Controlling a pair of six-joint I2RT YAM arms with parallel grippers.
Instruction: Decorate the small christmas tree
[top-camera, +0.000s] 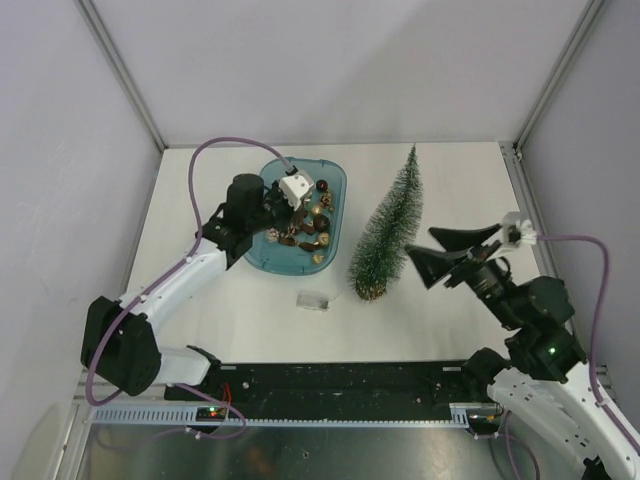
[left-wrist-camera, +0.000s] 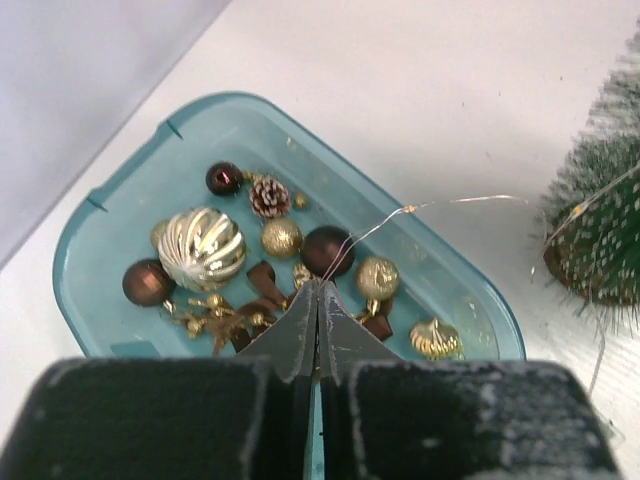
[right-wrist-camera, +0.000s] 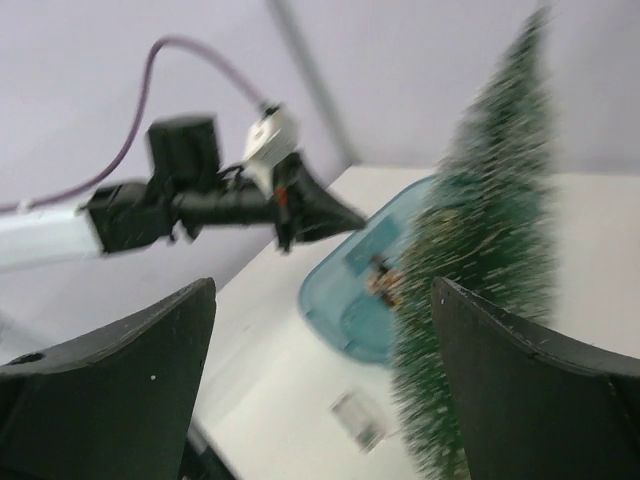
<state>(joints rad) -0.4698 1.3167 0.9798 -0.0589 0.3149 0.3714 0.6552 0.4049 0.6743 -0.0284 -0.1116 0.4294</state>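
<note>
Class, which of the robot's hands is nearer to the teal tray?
Left. The left hand hangs directly over the teal tray, shut on a thin wire. The right hand is open on the far side of the small christmas tree.

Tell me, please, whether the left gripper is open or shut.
Shut: on the left gripper, the fingers meet, pinching a thin wire that runs toward the tree.
</note>
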